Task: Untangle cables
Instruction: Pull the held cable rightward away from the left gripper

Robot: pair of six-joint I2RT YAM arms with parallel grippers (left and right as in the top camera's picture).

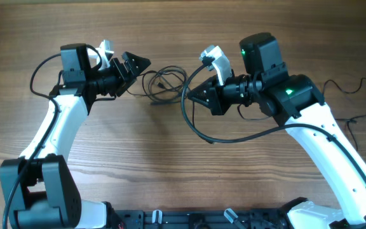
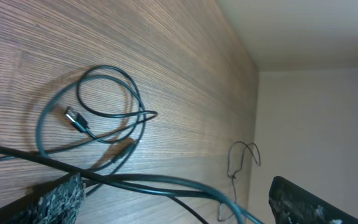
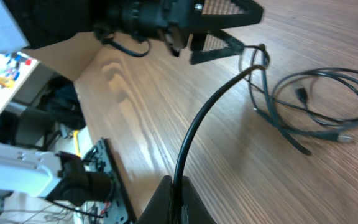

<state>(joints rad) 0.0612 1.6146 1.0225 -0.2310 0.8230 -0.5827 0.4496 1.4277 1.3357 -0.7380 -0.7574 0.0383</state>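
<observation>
A loose tangle of thin black cables (image 1: 165,83) lies on the wooden table between my two grippers. The left wrist view shows the cables' coil (image 2: 107,109) with a small plug (image 2: 73,116). My left gripper (image 1: 138,72) stands open just left of the tangle, and two cable strands (image 2: 166,182) run across the gap between its fingers (image 2: 58,199). The right gripper (image 1: 192,94) is shut on a black cable (image 3: 194,130). That cable runs from the right gripper (image 3: 176,190) toward the left gripper's fingers (image 3: 219,40). The coil (image 3: 328,102) lies to the right there.
A long loop of black cable (image 1: 199,133) sweeps over the table from the right gripper and passes over the right arm. Another thin cord (image 1: 354,95) lies at the far right. A bent thin cord (image 2: 241,155) sits near the table's far edge.
</observation>
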